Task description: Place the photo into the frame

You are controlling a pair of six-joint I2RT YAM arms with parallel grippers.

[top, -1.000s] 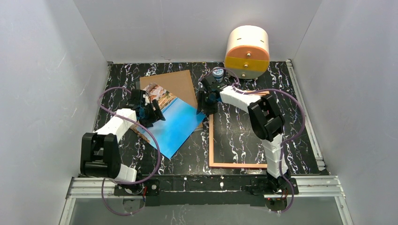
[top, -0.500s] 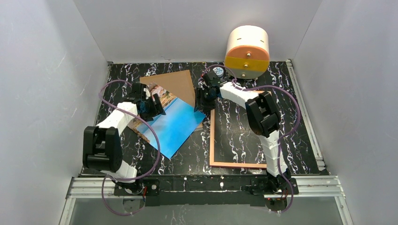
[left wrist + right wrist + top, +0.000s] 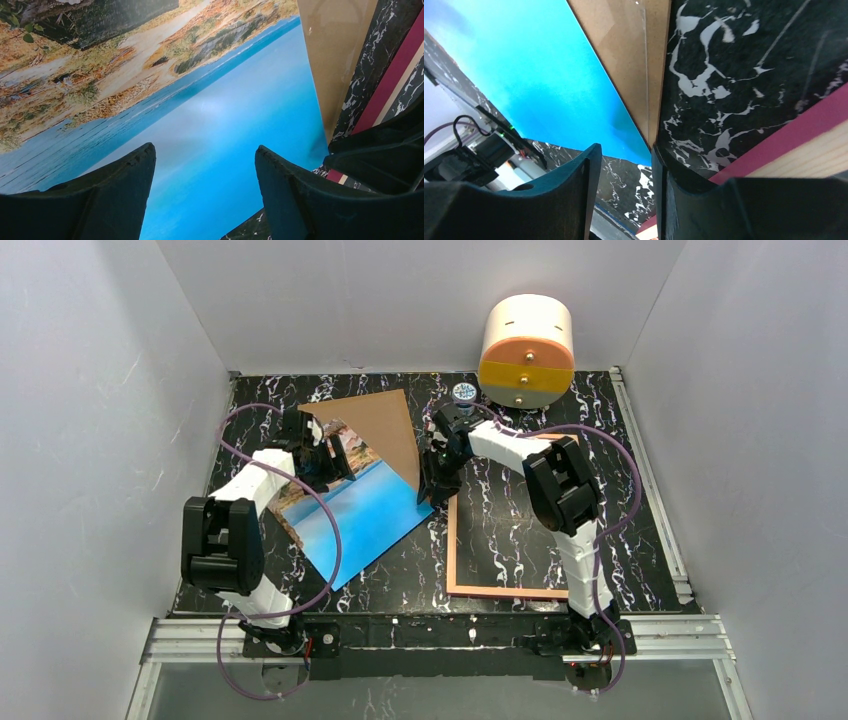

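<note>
The photo lies face up on the left of the table, its far end on top of the brown cardboard backing board, which lies flat. The frame lies flat to the right, tan-orange back rim up. My left gripper is open just above the photo, with nothing between the jaws. My right gripper is at the board's near right corner, its jaws a narrow gap apart. The board's edge touches one fingertip. The frame's pink rim is beside it.
A round white and orange drum stands at the back right, with a small blue-topped jar to the left of it. White walls close the table on three sides. Purple cables loop off both arms.
The backing board still lies flat. The photo has slid toward the near left. My left gripper moved slightly back; my right gripper moved to the board's corner.
</note>
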